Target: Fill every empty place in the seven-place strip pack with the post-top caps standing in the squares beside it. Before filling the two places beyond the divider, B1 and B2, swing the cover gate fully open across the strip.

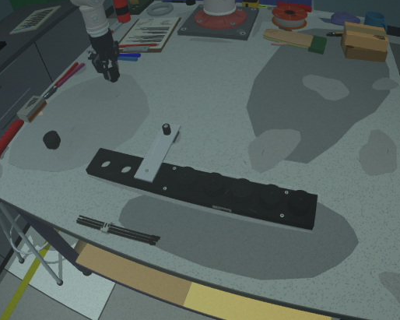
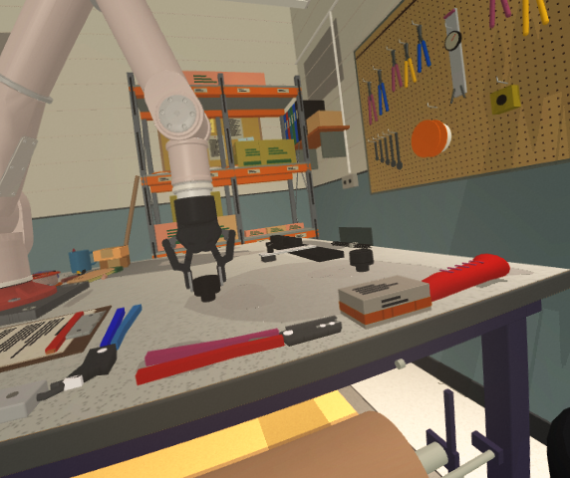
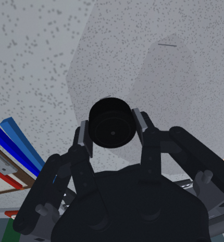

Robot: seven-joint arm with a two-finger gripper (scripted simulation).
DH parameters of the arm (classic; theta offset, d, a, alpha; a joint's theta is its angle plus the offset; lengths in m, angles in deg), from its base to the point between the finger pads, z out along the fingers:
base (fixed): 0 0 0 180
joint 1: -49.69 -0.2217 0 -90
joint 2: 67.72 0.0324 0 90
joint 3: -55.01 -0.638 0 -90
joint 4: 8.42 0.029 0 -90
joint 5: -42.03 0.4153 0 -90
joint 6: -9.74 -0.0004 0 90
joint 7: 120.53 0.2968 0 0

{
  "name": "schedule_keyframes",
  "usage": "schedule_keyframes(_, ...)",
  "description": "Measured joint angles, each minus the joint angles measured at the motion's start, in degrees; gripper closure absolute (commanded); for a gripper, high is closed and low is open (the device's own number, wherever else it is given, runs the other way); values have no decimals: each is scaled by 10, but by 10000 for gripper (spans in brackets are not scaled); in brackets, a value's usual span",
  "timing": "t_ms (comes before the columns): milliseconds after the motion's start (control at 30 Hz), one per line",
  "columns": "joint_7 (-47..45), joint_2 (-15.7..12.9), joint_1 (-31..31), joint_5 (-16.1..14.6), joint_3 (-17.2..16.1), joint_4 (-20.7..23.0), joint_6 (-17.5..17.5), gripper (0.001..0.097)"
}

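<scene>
A black post-top cap [image 3: 112, 122] [image 2: 206, 287] is largely hidden by the fingers in the side camera. It stands on the table at the far left, near the pens. A second black cap [image 1: 51, 139] [image 2: 361, 258] stands alone left of the strip pack [image 1: 204, 187]. The pack is a long black strip. Its two left places [image 1: 116, 166] are open holes and the places to the right hold caps. The grey cover gate [image 1: 158, 151] lies across the strip, its knob [image 1: 166, 128] pointing away. My gripper [image 1: 112, 75] [image 2: 205, 280] [image 3: 112, 127] is closed on the first cap.
A cardboard box [image 1: 365, 41] sits at the far right corner. Pliers [image 2: 234, 344] and a small grey-orange box [image 2: 384, 299] lie along the left edge, with a red handle [image 1: 5, 139]. A clipboard [image 1: 150, 33] and pens [image 1: 128, 56] lie behind the gripper. A black bar [image 1: 117, 229] lies near the front edge.
</scene>
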Motion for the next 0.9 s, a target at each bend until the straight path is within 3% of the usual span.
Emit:
schedule_keyframes(233, -1, 5, 1, 1, -2, 1, 8, 901)
schedule_keyframes(567, -9, 48, 9, 10, -13, 16, 64, 901)
schedule_keyframes(833, -11, 56, 11, 12, -15, 19, 76, 901)
schedule_keyframes(900, -14, 67, 13, 15, -18, 24, 95, 901)
